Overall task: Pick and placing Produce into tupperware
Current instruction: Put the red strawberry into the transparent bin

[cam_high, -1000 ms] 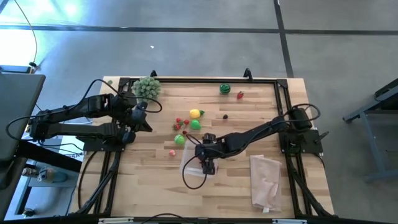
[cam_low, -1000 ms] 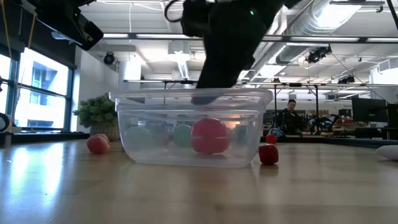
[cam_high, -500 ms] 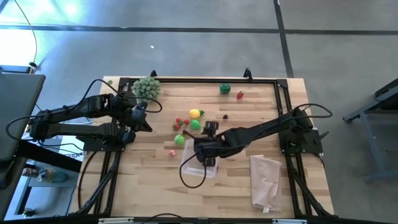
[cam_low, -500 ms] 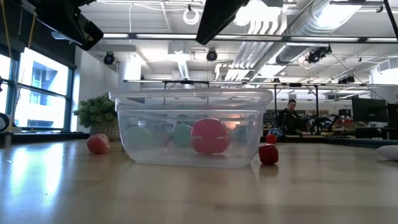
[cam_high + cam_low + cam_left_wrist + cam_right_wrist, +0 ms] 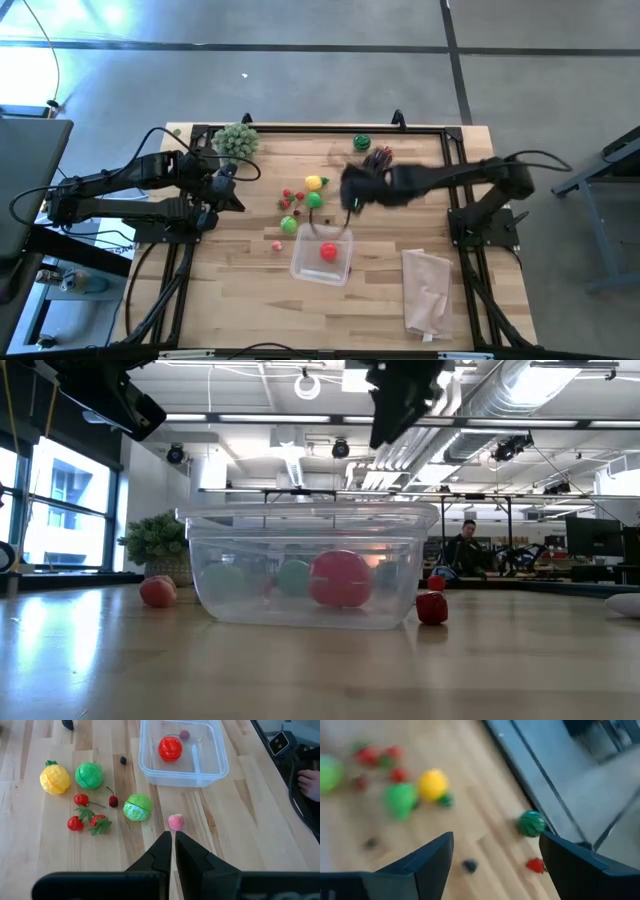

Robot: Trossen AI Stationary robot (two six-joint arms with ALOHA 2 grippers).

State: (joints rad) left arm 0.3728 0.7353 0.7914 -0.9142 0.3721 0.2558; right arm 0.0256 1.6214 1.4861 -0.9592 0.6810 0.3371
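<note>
The clear tupperware (image 5: 322,262) stands near the table's middle with a red ball (image 5: 328,252) inside; it also shows in the low view (image 5: 310,575) and the left wrist view (image 5: 182,752). Loose produce lies beyond it: a yellow fruit (image 5: 314,183), green pieces (image 5: 314,200) (image 5: 289,224), small red ones (image 5: 290,197), a pink piece (image 5: 276,245), a striped watermelon ball (image 5: 361,143) and a strawberry (image 5: 386,153). My right gripper (image 5: 350,192) hangs open and empty above the table, between the tupperware and the watermelon ball (image 5: 531,823). My left gripper (image 5: 172,840) waits shut at the left.
A grey-green bushy ball (image 5: 237,140) sits at the far left corner. A pale bag (image 5: 428,290) lies at the near right. A black rail (image 5: 320,128) frames the table. A person (image 5: 465,545) sits far off in the room behind.
My right gripper has risen out of the tupperware and swung toward the table's far and right side, turning as it went. The red ball stays in the tupperware.
</note>
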